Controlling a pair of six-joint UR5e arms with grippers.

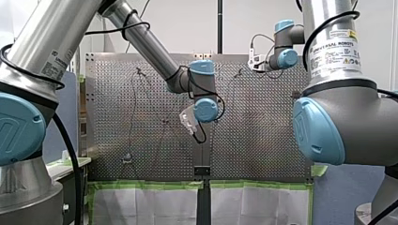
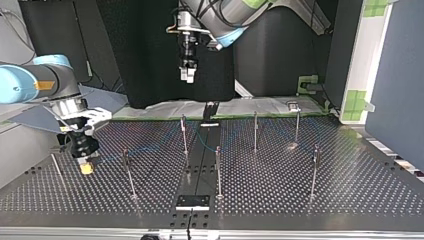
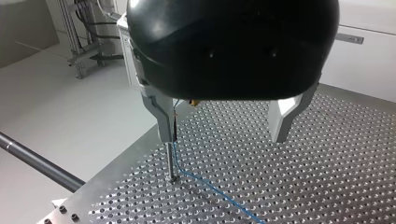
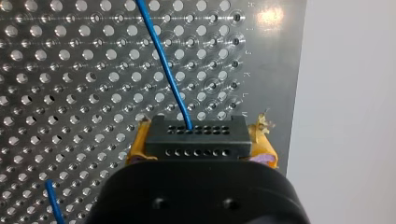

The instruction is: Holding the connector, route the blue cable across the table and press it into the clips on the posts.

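In the right wrist view a black connector (image 4: 195,134) with rows of holes sits between yellow pads (image 4: 138,145), with my right gripper (image 4: 200,146) shut on it. The blue cable (image 4: 163,60) leaves the connector and runs ahead over the perforated table (image 4: 70,70). At the top view's left, my right gripper (image 2: 86,167) hangs just above the table. My left gripper (image 3: 223,138) is open and holds nothing. One of its fingers (image 3: 166,116) hides part of a thin post (image 3: 171,161) farther off, where the blue cable (image 3: 210,186) slopes down to the plate. In the top view my left gripper (image 2: 187,75) hangs high at the back.
Several thin posts stand across the table, among them one (image 2: 184,132) near the middle, one (image 2: 255,130) to its right and one (image 2: 128,172) nearer the camera. A black plate (image 2: 192,201) lies at the table's near edge. A grey bar (image 3: 37,161) crosses beside the table.
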